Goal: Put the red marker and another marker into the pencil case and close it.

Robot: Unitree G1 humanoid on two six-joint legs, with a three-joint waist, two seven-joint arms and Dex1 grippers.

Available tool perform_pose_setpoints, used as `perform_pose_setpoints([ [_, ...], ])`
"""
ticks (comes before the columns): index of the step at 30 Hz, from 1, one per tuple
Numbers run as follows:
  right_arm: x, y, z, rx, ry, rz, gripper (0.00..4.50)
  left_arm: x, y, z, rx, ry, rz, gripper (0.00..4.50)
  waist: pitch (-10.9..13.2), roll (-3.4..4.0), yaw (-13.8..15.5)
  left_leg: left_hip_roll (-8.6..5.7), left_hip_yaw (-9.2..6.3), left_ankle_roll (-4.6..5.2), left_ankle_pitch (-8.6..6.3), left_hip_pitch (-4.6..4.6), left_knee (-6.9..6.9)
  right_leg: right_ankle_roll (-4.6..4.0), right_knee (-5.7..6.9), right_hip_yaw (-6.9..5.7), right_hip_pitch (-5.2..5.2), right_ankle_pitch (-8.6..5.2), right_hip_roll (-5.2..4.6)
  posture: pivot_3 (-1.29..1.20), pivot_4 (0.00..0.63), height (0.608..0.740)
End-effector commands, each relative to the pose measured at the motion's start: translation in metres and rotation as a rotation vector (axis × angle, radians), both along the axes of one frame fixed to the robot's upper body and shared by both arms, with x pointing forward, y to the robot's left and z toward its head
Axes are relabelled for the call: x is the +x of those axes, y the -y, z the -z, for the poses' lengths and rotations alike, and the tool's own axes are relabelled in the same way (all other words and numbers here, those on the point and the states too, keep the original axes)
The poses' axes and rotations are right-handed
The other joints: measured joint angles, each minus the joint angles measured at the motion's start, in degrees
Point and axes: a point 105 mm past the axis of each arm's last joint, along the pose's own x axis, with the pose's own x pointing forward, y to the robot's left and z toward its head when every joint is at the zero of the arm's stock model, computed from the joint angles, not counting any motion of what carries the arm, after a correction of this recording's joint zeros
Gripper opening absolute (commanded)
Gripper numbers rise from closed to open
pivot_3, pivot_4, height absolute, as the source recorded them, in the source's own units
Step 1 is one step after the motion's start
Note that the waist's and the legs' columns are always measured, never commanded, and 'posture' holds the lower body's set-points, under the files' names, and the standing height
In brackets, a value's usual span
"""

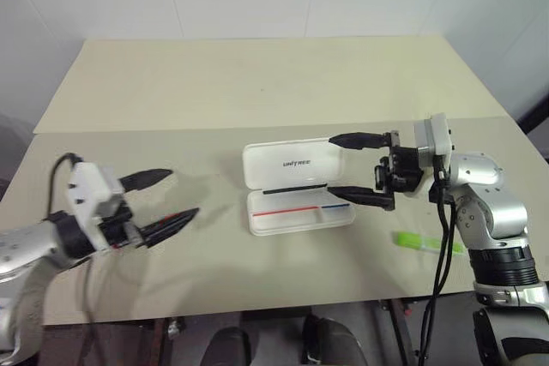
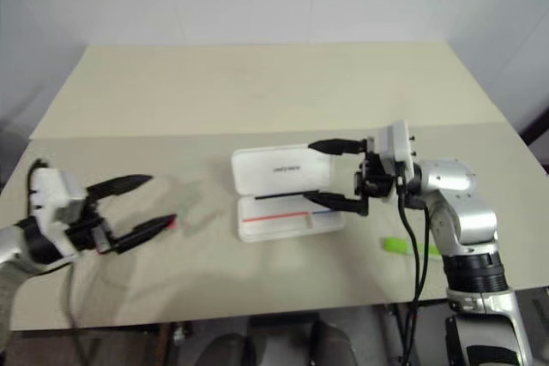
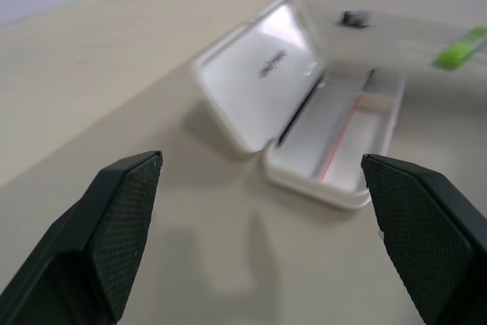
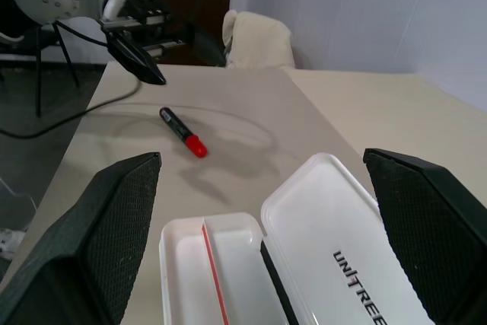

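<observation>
Pencil case [image 1: 296, 189]: lies open at the centre of the frame on the table [image 1: 257, 83], lid flat toward the upper side, tray below it showing a thin red-and-blue line.
Right gripper [image 1: 350, 169]: right of centre, 2 fingers spread wide and holding nothing; 1 tip is over the lid's right end, the other over the tray's right end, so the case's right edge sits between them.
Left gripper [image 1: 167, 197]: lower left of the frame, fingers wide apart and empty, well apart from the case.
Red marker [image 4: 183, 132]: on the table below the left gripper, beyond the case in the right wrist view; in the right eye view just a red speck at the lower fingertip.
Green marker [image 1: 427, 243]: lower right of the frame, on the table beside the right arm, near the case.
Left wrist view: the open case from its left end, the green marker past it.
</observation>
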Motion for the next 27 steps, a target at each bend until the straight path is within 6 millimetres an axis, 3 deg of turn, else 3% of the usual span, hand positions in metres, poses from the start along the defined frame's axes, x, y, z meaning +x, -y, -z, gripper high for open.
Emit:
perform_pose_setpoints([
  [1,0.002,-0.003,-0.007,0.007,0.031,-0.021,4.5,-0.021,-0.031,-0.001,0.065,-0.044,-0.042,4.49,0.0,-0.01,-0.2,0.0,0.02,0.0,0.0,0.0,-0.06,-0.01,-0.01,0.0,-0.03,-0.01,0.01,0.0,0.15,0.74],
  [4,0.004,-0.005,-0.007,0.009,0.03,-0.025,4.5,-0.029,-0.057,0.01,0.135,-0.087,-0.094,4.49,0.0,0.04,-0.2,0.0,0.04,-0.01,0.0,0.01,-0.24,-0.09,-0.01,-0.04,-0.1,-0.05,0.03,0.0,0.15,0.74],
  [8,0.005,-0.006,-0.008,0.009,0.031,-0.03,4.5,-0.038,-0.064,0.028,0.199,-0.17,-0.046,4.49,0.0,0.03,-0.1,0.01,0.06,-0.02,-0.01,0.01,-0.3,-0.16,-0.01,-0.06,-0.16,-0.09,0.04,0.0,0.15,0.74],
  [12,-0.001,-0.002,-0.007,-0.032,0.044,-0.054,4.5,-0.023,-0.074,0.04,0.234,-0.165,-0.038,4.49,0.0,0.06,0.1,0.01,0.1,-0.03,-0.02,0.0,-0.32,-0.16,0.04,-0.06,-0.21,-0.09,0.03,0.0,0.15,0.74],
  [27,-0.021,0.023,-0.004,-0.221,0.083,-0.197,4.5,0.026,-0.075,0.069,0.263,-0.174,0.075,4.49,-0.1,-0.15,-1.0,0.01,0.62,-0.05,-0.04,0.01,-0.42,-0.16,0.49,-0.07,-0.71,-0.09,-0.03,0.0,0.15,0.74],
])
